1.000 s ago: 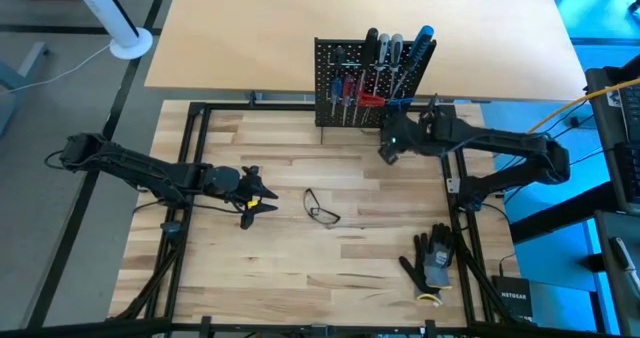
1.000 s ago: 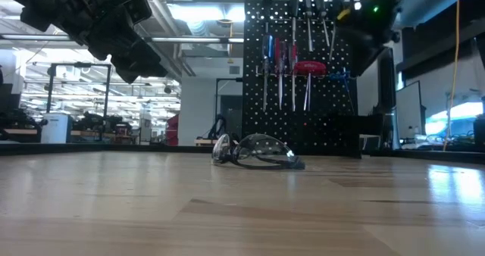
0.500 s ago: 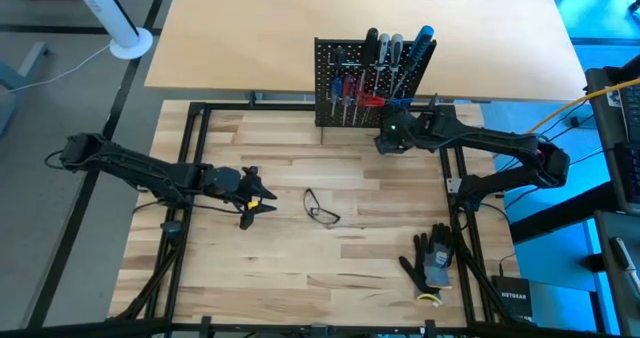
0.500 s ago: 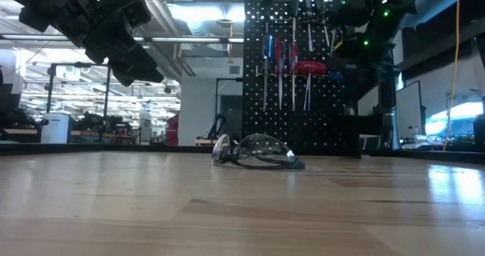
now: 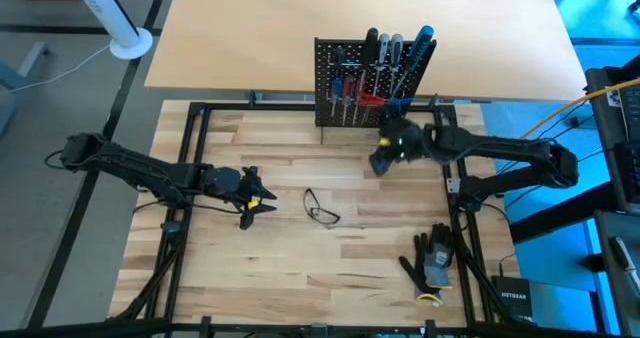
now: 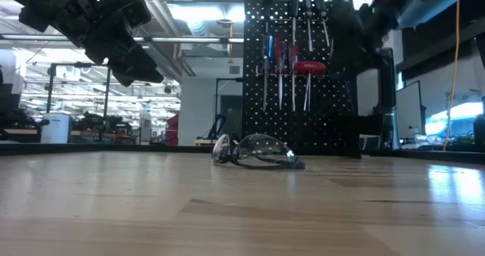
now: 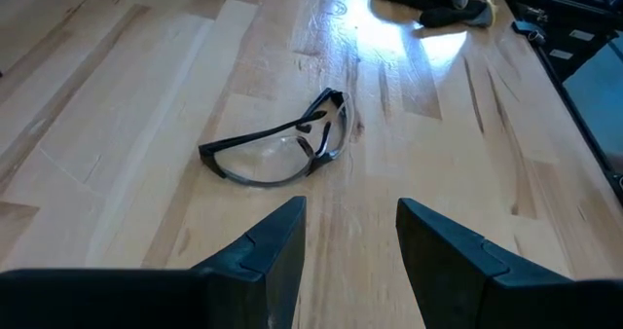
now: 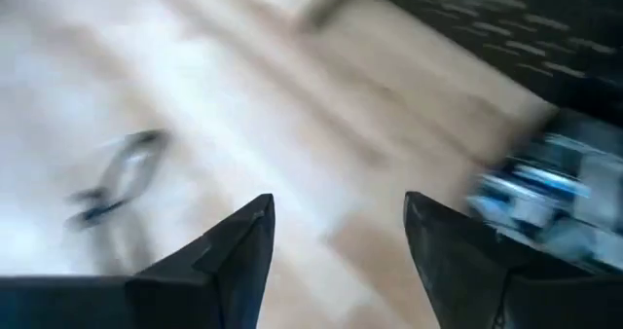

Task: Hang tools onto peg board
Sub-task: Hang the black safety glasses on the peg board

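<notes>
Overhead and level views, with both wrist views. My right gripper [image 5: 381, 163] is hanging over the table [image 5: 300, 268] just in front of the peg board [image 5: 335, 53], near its right end, and clear of it. Its two fingers [image 8: 234, 256] are standing wide apart with nothing between them; blurred wood and the glasses [image 8: 122, 173] are showing past them in the right wrist view.

The peg board is standing upright at the far edge of the table. The tools [image 5: 385, 73] are hanging on it side by side: screwdrivers with black, grey and blue handles along the upper row, smaller red and blue ones below. In the level view, the tools [image 6: 292, 59] are showing as thin shafts against the dotted panel [image 6: 258, 127].

My left gripper [image 5: 262, 193] is hovering above the left half of the table, pointing toward the glasses [image 5: 322, 210], which are lying flat near the table's middle, apart from my fingers. In the left wrist view, these fingers [image 7: 268, 256] are parted and empty, with the glasses [image 7: 282, 152] lying beyond them.

A pair of black gloves [image 5: 432, 260] is lying at the near right corner of the table, well apart from both grippers.
</notes>
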